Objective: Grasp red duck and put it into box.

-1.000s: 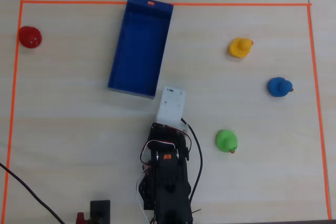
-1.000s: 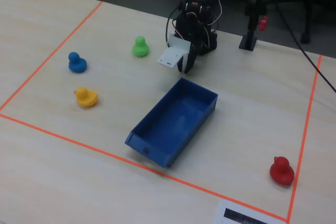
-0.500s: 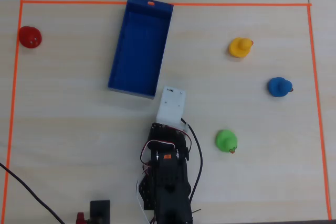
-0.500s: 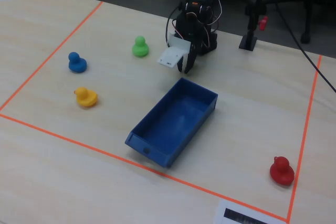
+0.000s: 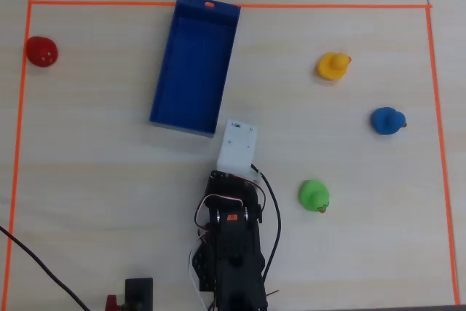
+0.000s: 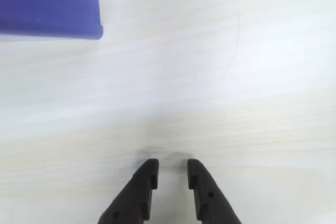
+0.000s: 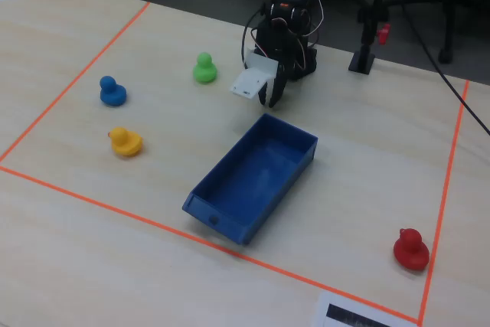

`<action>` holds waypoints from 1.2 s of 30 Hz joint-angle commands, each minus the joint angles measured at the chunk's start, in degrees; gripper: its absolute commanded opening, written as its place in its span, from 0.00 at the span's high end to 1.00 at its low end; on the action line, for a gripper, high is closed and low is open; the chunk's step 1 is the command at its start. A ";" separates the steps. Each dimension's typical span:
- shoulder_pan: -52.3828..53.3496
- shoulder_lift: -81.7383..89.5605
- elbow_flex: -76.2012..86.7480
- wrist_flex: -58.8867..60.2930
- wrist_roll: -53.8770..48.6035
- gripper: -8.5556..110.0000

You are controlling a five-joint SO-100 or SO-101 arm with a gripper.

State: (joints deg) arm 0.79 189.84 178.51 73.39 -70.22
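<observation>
The red duck (image 5: pixel 41 51) sits alone near the left orange tape line in the overhead view, and at the near right corner in the fixed view (image 7: pixel 411 250). The long blue box (image 5: pixel 193 63) lies empty between the duck and the arm, its near corner showing in the wrist view (image 6: pixel 50 3). My gripper (image 6: pixel 172 169) hangs low over bare table just short of the box's near end (image 7: pixel 269 97). Its black fingers stand a little apart with nothing between them. From overhead the white block (image 5: pixel 237 143) on the wrist hides the fingers.
A yellow duck (image 5: pixel 333 66), a blue duck (image 5: pixel 386 120) and a green duck (image 5: pixel 314 195) stand to the right of the arm in the overhead view. Orange tape (image 5: pixel 437 143) borders the work area. A small black stand (image 5: pixel 138 293) and cables lie by the arm's base.
</observation>
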 commanded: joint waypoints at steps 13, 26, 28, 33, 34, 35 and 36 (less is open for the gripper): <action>-2.02 -0.09 -0.26 1.41 0.00 0.89; 3.52 -7.73 -5.80 -9.67 -4.57 0.91; 4.66 -15.64 -13.10 -12.92 -5.45 0.91; 1.32 -31.03 -38.67 -8.61 -3.78 0.89; 0.09 -33.40 -43.68 -7.38 -3.25 0.89; -1.14 -35.42 -48.08 -6.68 -2.99 0.89; -2.46 -36.91 -51.77 -6.59 -2.90 0.88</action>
State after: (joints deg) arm 0.88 159.87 137.02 66.01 -73.83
